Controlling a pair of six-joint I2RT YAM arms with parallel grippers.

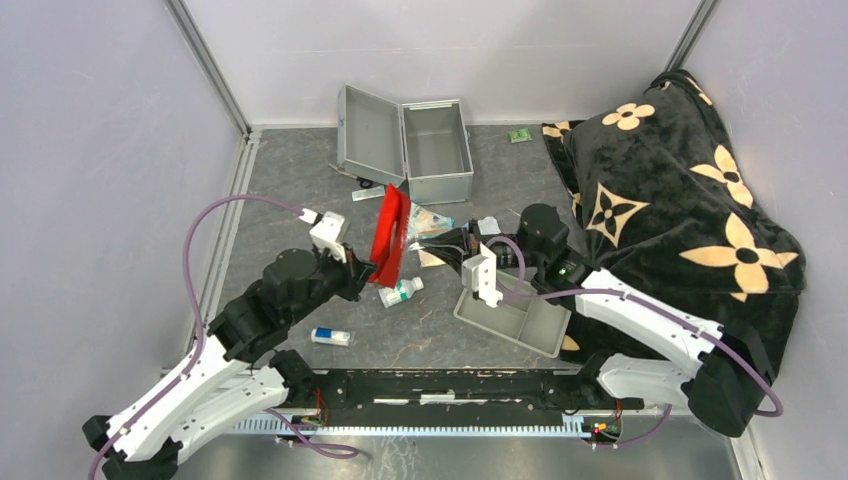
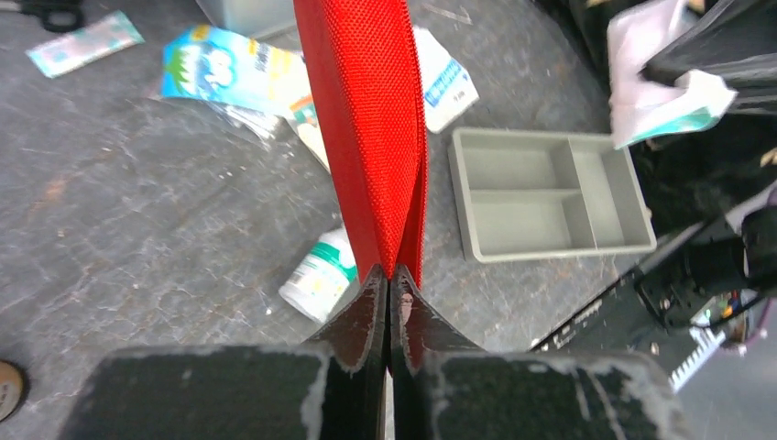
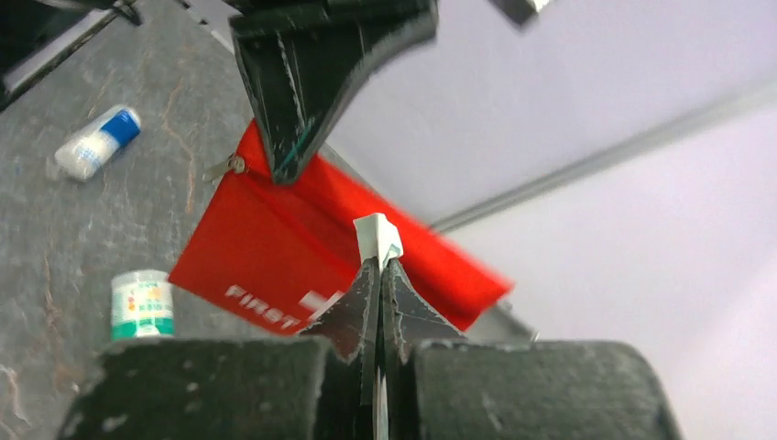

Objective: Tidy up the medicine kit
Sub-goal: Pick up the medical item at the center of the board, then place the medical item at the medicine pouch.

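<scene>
- Top external view: the medicine kit point(image 1: 437, 150), lid open, lies straight beyond your left gripper point(image 2: 388, 275), which pinches the red pouch point(image 2: 366, 119) on edge, its long axis pointing toward the kit.
- Your right gripper point(image 3: 378, 266), pinching a white packet point(image 3: 377, 236), sits just beside the pouch.

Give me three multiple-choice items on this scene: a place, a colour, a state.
1. The lid of the metal case is: A shut, B open, C taken off.
2. The grey tray sits: A on the table, B inside the case, C on the lid.
3. The pouch in the left gripper is: A blue, B green, C red.
Answers: 1 B, the lid leans back and the inside shows; 2 A, it rests on the table; 3 C, red fabric is pinched in the shut gripper.
</scene>
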